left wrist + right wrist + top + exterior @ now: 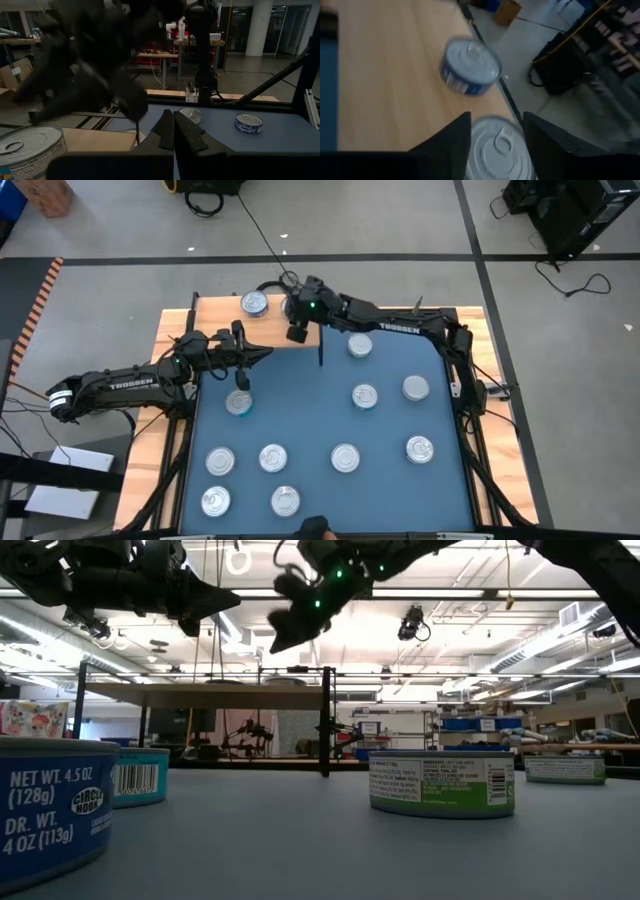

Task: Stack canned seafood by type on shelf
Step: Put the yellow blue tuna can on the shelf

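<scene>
Nearest the right wrist camera, 1 can (496,150) with a silvery pull-tab lid stands on the shelf beyond the fingertips of the right gripper (496,120). The fingers stand partly open and have let go of it.

The can is near the far edge of the shelf (385,75), the light board at 11 o'clock of the table (310,410). A blue-label can (470,67) stands on the board just beyond, at about 9 o'clock from the right gripper in the high view, apart from the first can.

My judgement is that the step is drawing the right gripper away from this can, already set on the shelf. To do it well, its base should stay flat on the wood and clear of the edge as the fingers leave. They should lift clear so neither pad drags the rim. If its label matches the blue one, it belongs on top of that can, with the lids centred; the label is hidden here.

At 8 o'clock from the shelf, the left gripper (173,120) hovers with fingers closed on nothing. 10 loose cans (345,458) are scattered over the table.
</scene>
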